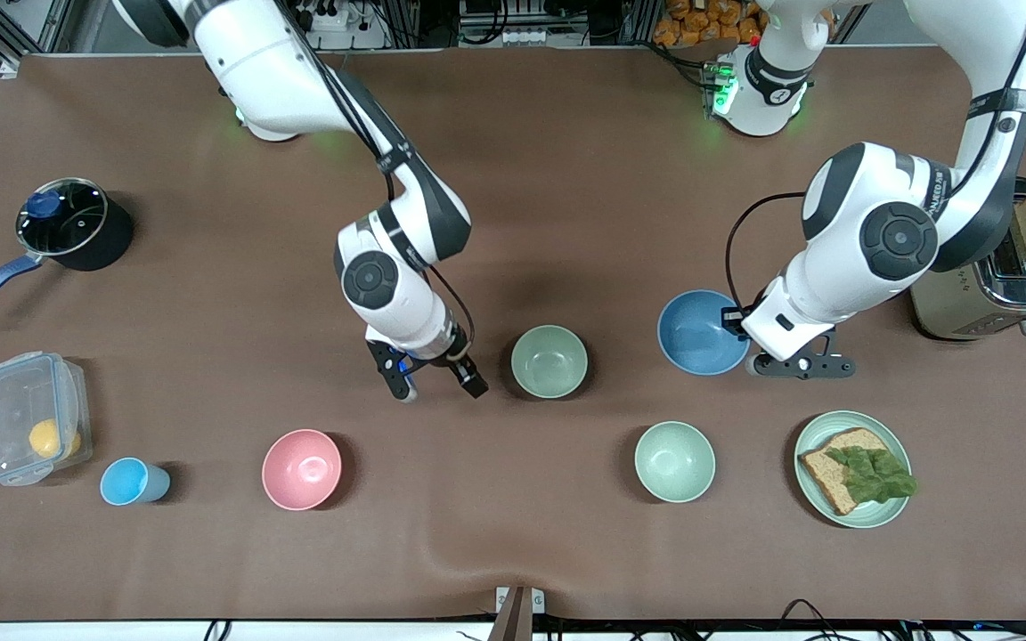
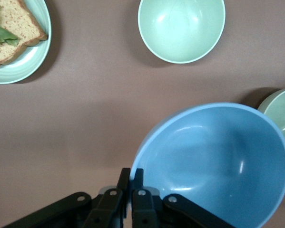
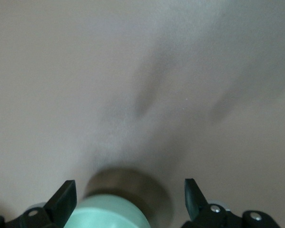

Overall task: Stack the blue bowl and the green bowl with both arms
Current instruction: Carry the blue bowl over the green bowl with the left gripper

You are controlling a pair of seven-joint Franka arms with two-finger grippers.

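Note:
The blue bowl [image 1: 700, 331] is toward the left arm's end of the table. My left gripper [image 1: 738, 328] is shut on its rim, one finger inside and one outside. In the left wrist view the blue bowl [image 2: 218, 161] looks tilted, with the gripper [image 2: 132, 178] pinching its edge. The sage green bowl [image 1: 549, 361] stands upright at mid-table; its edge shows in the left wrist view [image 2: 281, 111]. My right gripper [image 1: 437, 383] is open and empty, beside the green bowl toward the right arm's end. In the right wrist view a rounded pale green edge [image 3: 104, 213] shows between the open gripper's [image 3: 128, 199] jaws.
A paler mint bowl [image 1: 674, 460] and a green plate [image 1: 811, 436] with bread lie nearer the front camera than the blue bowl. A pink bowl [image 1: 301, 469], blue cup [image 1: 130, 482], plastic box [image 1: 32, 417] and lidded pot [image 1: 68, 223] are at the right arm's end. A toaster [image 1: 994, 285] is at the left arm's end.

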